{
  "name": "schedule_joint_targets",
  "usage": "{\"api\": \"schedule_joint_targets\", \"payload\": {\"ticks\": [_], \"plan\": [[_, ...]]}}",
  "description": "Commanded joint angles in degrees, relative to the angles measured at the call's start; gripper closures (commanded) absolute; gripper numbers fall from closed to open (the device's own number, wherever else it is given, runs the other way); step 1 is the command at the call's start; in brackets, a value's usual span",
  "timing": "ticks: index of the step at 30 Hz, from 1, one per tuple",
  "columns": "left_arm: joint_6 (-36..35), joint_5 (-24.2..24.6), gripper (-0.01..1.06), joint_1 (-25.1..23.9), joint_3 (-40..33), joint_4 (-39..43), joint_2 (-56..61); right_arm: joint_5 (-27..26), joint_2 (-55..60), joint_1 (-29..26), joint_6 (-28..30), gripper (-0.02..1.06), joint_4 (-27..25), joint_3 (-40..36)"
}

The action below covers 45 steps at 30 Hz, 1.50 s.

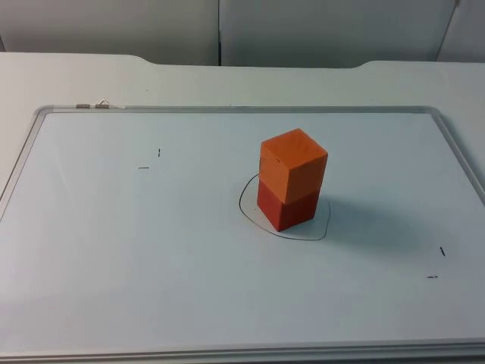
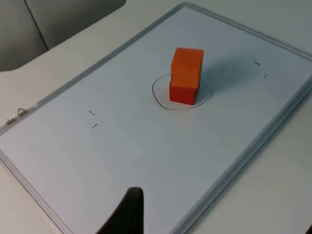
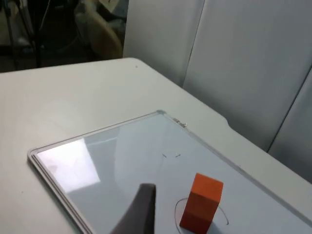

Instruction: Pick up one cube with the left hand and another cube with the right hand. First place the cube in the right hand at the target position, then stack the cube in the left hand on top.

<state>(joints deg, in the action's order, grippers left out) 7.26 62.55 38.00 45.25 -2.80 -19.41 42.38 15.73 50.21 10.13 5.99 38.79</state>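
Top view is showing the stack already built — the orange cube (image 1: pixel 294 163) is sitting on the red cube (image 1: pixel 286 205), turned slightly off its faces, inside the drawn target outline (image 1: pixel 247 214) just past centre of the whiteboard (image 1: pixel 151 265), toward three o'clock. Both placing steps are looking done; I judge nothing is calling for another grasp, only for the arms to be kept clear. Left wrist view is looking from well back at the stack, toward one o'clock from the left gripper (image 2: pixel 127 214) — its fingers are open. Right wrist view is putting the right gripper (image 3: pixel 140 210) at nine o'clock of the cubes, well apart; its fingers are part open.
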Motion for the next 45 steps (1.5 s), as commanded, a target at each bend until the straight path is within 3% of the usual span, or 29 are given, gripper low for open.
{"api": "schedule_joint_targets", "payload": {"ticks": [1,8,12,45], "plan": [[-2.56,0.01,0.0,0.43,-4.25,0.13,5.82,-2.27,-0.11,0.36,0.13,0.15,-0.29,-2.22],[-6.85,-0.13,0.0,0.43,-12.73,2.2,18.42,-4.84,-0.11,0.36,-1.13,0.15,0.09,-3.45],[-8.98,-0.11,0.0,0.43,-15.45,4.51,19.41,-4.73,-0.11,0.36,-1.13,0.15,0.31,-3.45],[-4.71,-0.77,0.0,0.43,-15.85,2.8,19.41,-2.13,-0.11,0.36,-1.13,0.15,-0.18,-3.45]]}}
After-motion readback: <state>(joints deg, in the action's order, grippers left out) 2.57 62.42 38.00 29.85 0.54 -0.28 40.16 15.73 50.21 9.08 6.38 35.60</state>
